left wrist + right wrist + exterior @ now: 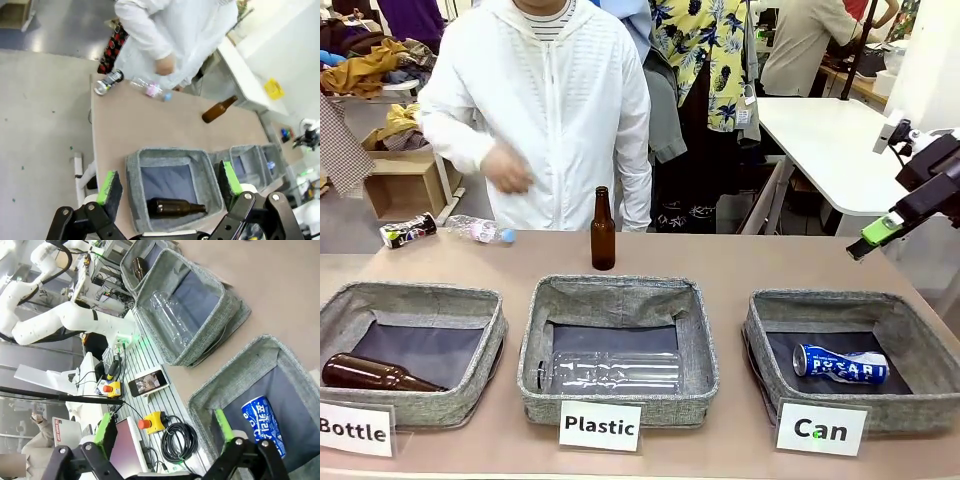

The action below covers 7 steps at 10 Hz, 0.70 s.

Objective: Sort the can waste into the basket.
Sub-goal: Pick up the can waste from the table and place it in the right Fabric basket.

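A blue can (840, 365) with white lettering lies on its side inside the grey basket (840, 300) behind the "Can" card, at the right. A dark can (408, 230) with many-coloured print lies on the table at the far left, close to the person. My right gripper (876, 234) hangs high above the table's right edge. In its wrist view the right gripper (164, 430) is open and holds nothing, with the blue can (264, 425) and its basket (235, 365) below. My left gripper (170, 182) is open and holds nothing, high over the left basket; the dark can (107, 82) lies far off.
A brown bottle (603, 230) stands upright mid-table. A clear plastic bottle (478, 231) lies beside the dark can. The "Plastic" basket (618, 290) holds a clear bottle and the "Bottle" basket (415, 295) a brown one. The person's hand (505, 170) hovers at the far left.
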Each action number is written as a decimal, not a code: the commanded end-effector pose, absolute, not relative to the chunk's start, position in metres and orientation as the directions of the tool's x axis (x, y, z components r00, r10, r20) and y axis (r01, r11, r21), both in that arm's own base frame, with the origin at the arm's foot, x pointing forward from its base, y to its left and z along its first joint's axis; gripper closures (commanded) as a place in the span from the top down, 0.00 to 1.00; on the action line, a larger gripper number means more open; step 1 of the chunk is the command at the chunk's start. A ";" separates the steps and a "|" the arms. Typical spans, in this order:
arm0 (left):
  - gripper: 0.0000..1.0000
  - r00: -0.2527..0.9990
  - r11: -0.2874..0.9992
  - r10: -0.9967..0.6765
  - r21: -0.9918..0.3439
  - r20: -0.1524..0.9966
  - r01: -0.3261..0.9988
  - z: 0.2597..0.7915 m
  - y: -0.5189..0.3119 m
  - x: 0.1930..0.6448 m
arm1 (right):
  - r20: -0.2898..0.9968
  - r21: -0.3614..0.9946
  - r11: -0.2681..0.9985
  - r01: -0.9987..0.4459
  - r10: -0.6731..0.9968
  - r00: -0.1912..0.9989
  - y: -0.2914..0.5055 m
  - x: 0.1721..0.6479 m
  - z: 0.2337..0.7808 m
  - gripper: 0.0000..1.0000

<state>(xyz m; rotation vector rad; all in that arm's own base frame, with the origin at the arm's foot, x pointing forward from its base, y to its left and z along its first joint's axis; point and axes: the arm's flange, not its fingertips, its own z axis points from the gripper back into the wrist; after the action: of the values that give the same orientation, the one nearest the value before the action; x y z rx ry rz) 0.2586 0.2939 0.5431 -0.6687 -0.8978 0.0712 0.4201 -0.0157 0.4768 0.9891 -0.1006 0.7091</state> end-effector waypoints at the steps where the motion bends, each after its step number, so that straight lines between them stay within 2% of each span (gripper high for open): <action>1: 1.00 0.698 0.832 0.152 -0.472 0.699 0.291 0.544 0.253 0.315 | 0.406 0.713 0.347 -0.609 0.504 0.762 -0.016 0.419 0.474 1.00; 4: 1.00 0.701 0.879 -0.125 -0.250 0.702 0.407 0.533 0.189 0.398 | 0.406 0.713 0.347 -0.609 0.504 0.762 -0.016 0.419 0.474 1.00; 5: 1.00 0.681 0.859 -0.183 -0.222 0.709 0.461 0.529 0.174 0.412 | 0.406 0.713 0.347 -0.609 0.504 0.762 -0.016 0.419 0.474 1.00; 7: 1.00 0.685 0.884 -0.302 -0.074 0.663 0.461 0.522 0.164 0.429 | 0.406 0.713 0.347 -0.609 0.504 0.762 -0.016 0.419 0.474 1.00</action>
<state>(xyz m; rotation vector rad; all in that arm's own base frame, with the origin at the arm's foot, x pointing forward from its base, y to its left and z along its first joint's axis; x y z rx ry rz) 0.4307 0.1512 0.5221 -0.3318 -0.7013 -0.4020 0.4201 -0.0154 0.4766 0.9887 -0.1003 0.7097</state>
